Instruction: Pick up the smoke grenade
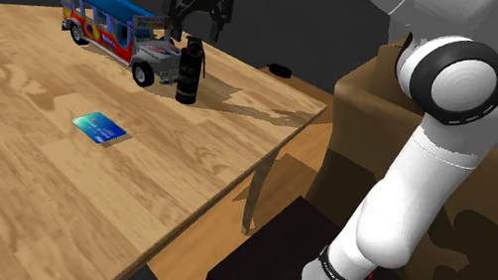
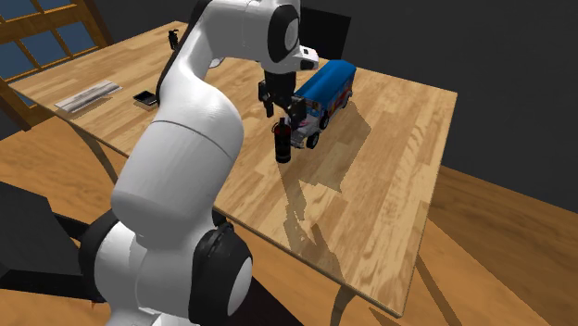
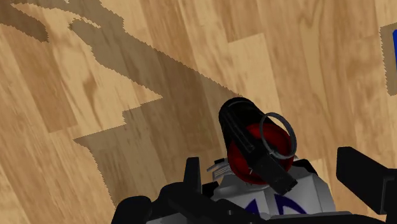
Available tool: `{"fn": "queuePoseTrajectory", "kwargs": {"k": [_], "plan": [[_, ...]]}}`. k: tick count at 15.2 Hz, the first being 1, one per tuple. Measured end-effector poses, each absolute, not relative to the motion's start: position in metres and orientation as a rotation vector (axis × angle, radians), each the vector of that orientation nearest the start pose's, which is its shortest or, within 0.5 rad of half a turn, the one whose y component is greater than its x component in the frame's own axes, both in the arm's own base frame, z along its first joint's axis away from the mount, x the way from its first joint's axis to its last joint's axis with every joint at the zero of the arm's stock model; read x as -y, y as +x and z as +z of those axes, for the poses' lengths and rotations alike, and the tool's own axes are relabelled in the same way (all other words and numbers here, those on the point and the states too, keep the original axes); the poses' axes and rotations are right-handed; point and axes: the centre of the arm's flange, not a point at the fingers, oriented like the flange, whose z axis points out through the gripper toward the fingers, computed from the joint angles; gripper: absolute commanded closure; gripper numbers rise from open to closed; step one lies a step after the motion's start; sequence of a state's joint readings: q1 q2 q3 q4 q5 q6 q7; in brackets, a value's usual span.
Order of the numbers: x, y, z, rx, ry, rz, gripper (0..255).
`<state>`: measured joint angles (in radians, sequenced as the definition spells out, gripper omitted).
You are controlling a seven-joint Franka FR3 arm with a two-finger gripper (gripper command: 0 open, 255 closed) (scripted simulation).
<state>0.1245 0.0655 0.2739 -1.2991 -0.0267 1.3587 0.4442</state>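
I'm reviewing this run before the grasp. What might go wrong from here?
1. The smoke grenade stands upright and narrow, with the open jaws hanging above it. An off-centre descent may topple it.
2. The toy bus stands close beside it, so one jaw could strike the bus.
3. The lever along the grenade's top may snag a jaw.

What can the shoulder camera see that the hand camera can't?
Shoulder view, not wrist view: the whole blue card, the whole bus, the white arm and its stand.

Wrist view, not shoulder view: the grenade's red top, seen from above.

Both: the grenade standing on the wooden table, the bus's front beside it, and the open gripper above it, not touching it.
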Motion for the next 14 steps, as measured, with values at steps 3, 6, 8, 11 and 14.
{"fn": "queuePoseTrajectory", "kwargs": {"k": [3,6,8,11,14], "plan": [[-0.205,0.511,0.681,-0.082,-3.150,-0.001,0],[-0.205,0.510,0.669,-0.082,-3.150,-0.001,255],[-0.204,0.511,0.669,-0.083,-3.149,-0.002,255],[-0.204,0.511,0.669,-0.082,-3.149,-0.003,255],[-0.205,0.511,0.669,-0.082,-3.149,-0.004,255]]}}
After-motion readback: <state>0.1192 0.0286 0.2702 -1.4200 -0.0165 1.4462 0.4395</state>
